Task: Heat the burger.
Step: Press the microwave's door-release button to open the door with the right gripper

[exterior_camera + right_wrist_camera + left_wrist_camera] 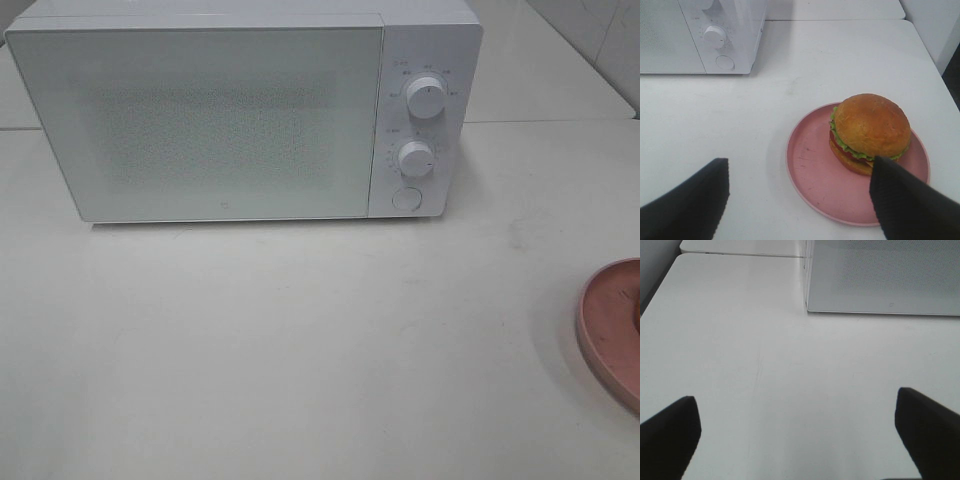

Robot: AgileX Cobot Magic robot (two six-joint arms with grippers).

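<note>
Here the round burger (pixel 870 132), with its domed golden-brown bun, green lettuce frill, red-yellow layer and dark patty, sits on a flat round pink plate (pixel 815 170), set off-centre so that a broad bare stretch of the plate shows beside it. The right gripper (pixel 799 167) stands over the plate with its two dark, textured fingers (pixel 690 200) spread wide and nothing clasped between them. One finger is over the bare tabletop beside the plate. The other overlaps the burger's lower edge in the right wrist view, but it touches neither the bun nor the plate. The plate rests on a smooth white table (pixel 300 350); in the high view only an arc of the plate's rim shows at the right edge, well apart from the appliance behind it. That appliance is a boxy white microwave oven (pixel 240 110) at the back of the table, its wide speckled glass door (pixel 200 120) shut flush. On its right-hand panel are two round white knobs, the upper knob (pixel 427 97) above the lower knob (pixel 414 158), with a round white button (pixel 406 198) just beneath them. The left gripper (pixel 796 397) hangs over bare table near the microwave's lower front corner, its black fingers wide apart and empty.
</note>
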